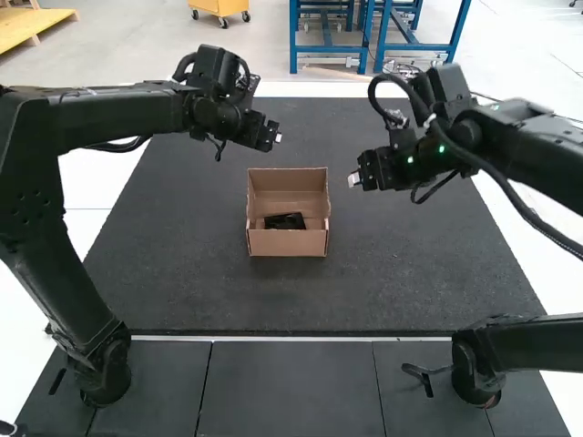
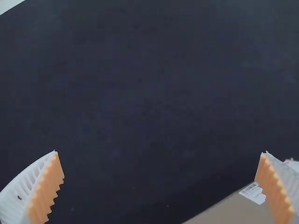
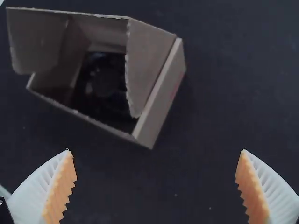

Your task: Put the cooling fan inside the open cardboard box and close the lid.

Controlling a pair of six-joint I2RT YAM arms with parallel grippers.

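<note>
Currently the cooling fan [image 1: 285, 221] is lying inside the cardboard box [image 1: 287, 242] on the tabletop, so lid closing is pending. Left gripper [image 1: 271, 137] and right gripper [image 1: 354, 179] are hovering alongside, jaws spread wide, holding nothing. Next move is likely calling for folding the upright lid [image 1: 288, 187] down.

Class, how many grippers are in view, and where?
2. The left gripper is beyond the far-left corner of the cardboard box; the right gripper is off its right side.
</note>
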